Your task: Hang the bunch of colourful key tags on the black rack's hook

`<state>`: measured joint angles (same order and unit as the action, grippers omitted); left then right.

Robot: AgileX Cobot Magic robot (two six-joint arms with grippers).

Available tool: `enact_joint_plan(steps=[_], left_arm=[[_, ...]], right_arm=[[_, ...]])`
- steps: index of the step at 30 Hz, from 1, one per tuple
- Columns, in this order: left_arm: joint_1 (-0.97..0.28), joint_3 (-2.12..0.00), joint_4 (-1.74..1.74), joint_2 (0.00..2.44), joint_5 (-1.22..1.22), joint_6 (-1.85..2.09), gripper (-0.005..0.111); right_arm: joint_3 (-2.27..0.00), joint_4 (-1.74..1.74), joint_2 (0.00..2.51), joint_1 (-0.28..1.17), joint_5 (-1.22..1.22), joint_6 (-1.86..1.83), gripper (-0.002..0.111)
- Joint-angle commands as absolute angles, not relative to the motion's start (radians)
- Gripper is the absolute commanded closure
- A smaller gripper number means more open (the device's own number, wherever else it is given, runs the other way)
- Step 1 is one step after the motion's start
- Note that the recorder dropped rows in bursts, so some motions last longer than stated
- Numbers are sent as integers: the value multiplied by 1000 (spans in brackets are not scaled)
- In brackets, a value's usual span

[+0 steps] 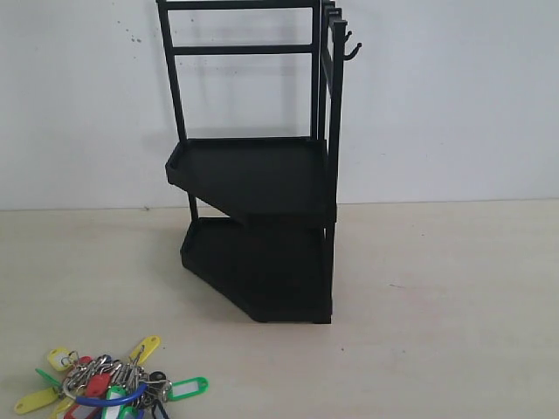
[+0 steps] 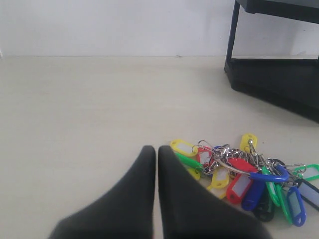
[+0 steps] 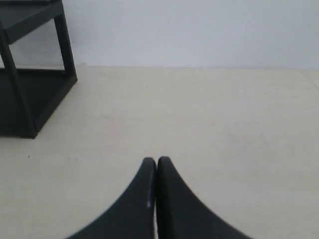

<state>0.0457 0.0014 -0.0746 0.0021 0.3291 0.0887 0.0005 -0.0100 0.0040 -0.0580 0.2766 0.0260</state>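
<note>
The colourful key tag bunch [image 1: 109, 384] lies flat on the pale table at the front left, its blue loop [image 1: 112, 400] across the rings. The black rack [image 1: 253, 175] stands at the middle back, and its hook [image 1: 350, 48] juts from the top of the right upright. Neither gripper shows in the exterior view. In the left wrist view my left gripper [image 2: 157, 149] is shut and empty, its tips well above the table and short of the key tag bunch [image 2: 244, 174]. My right gripper [image 3: 156, 160] is shut and empty over bare table, away from the rack [image 3: 30, 74].
A white wall [image 1: 454, 105] runs behind the table. The rack's lower tray [image 2: 279, 79] shows beyond the bunch in the left wrist view. Bare pale tabletop [image 1: 454, 297] stretches to the right of the rack.
</note>
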Motion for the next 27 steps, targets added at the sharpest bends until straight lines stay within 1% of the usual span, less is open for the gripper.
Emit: enact_joint_plan(steps=[1, 9, 11, 13, 16, 21, 24, 27], left_arm=[[49, 0, -82, 0, 313, 78, 102], [49, 0, -82, 0, 313, 78, 102], [49, 0, -82, 0, 313, 78, 102], [49, 0, -82, 0, 313, 78, 102], [49, 0, -82, 0, 313, 78, 102], [49, 0, -82, 0, 313, 78, 102], [49, 0, -82, 0, 313, 78, 102], [49, 0, -82, 0, 313, 78, 102]], right_arm=[[0, -10, 0, -60, 110, 17, 108], [0, -10, 0, -60, -279, 17, 108], [0, -10, 0, -60, -320, 17, 108], [0, -10, 0, -60, -282, 17, 108], [-37, -10, 11, -60, -99, 19, 108], [-150, -10, 166, -60, 161, 26, 108], [-198, -10, 273, -60, 242, 26, 108], [-208, -10, 356, -60, 205, 26, 108]])
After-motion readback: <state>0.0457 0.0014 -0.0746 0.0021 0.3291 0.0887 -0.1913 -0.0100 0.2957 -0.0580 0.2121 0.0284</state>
